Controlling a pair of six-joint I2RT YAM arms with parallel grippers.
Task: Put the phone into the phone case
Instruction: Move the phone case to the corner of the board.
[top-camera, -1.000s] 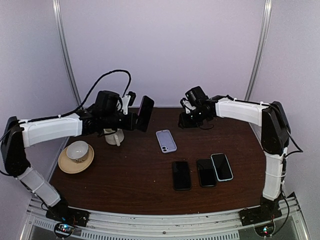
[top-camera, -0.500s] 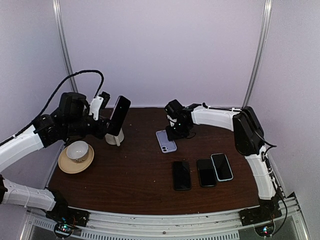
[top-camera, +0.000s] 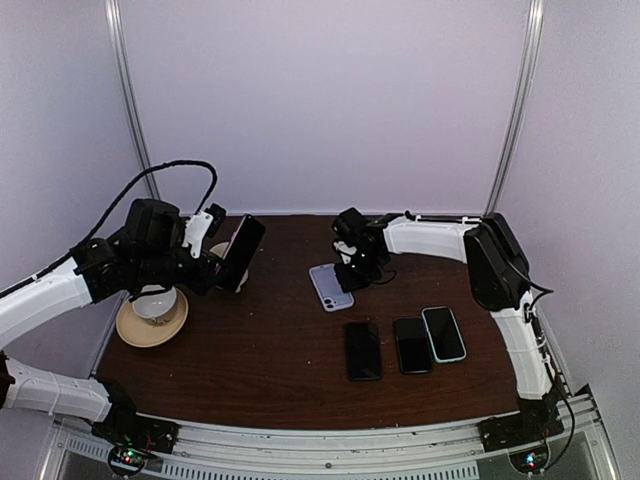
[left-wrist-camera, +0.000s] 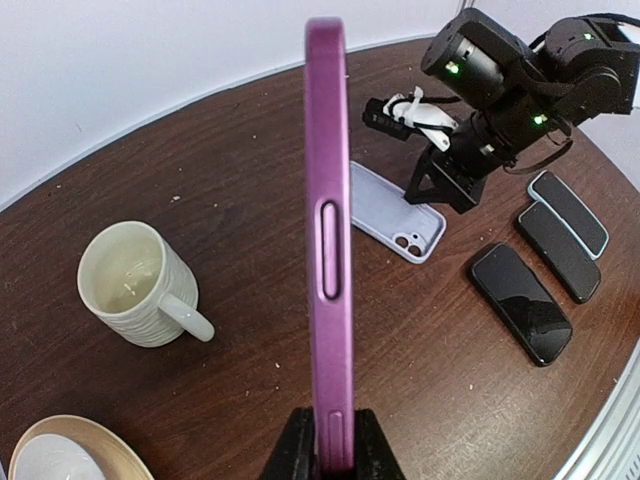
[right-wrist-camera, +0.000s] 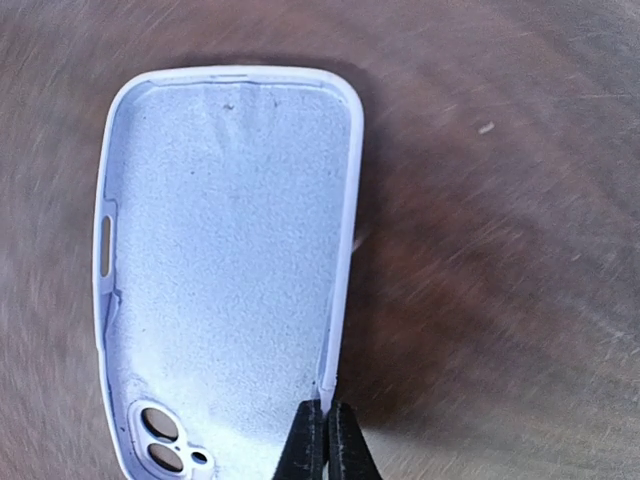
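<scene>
Purple phone (left-wrist-camera: 327, 230) stands on edge, clamped at its lower end by the left gripper (left-wrist-camera: 327, 450), near the white mug (left-wrist-camera: 135, 285). Farther right of the mug lies the lavender case (right-wrist-camera: 220, 260), inside up, its rim pinched by the right gripper (right-wrist-camera: 327, 440).

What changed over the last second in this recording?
The right tool swung left and down to the lilac case and shut on its side wall. The left tool, gripping the purple phone throughout, drew back to the left. The three phones near the front, and the cup on its saucer, stayed put.
</scene>
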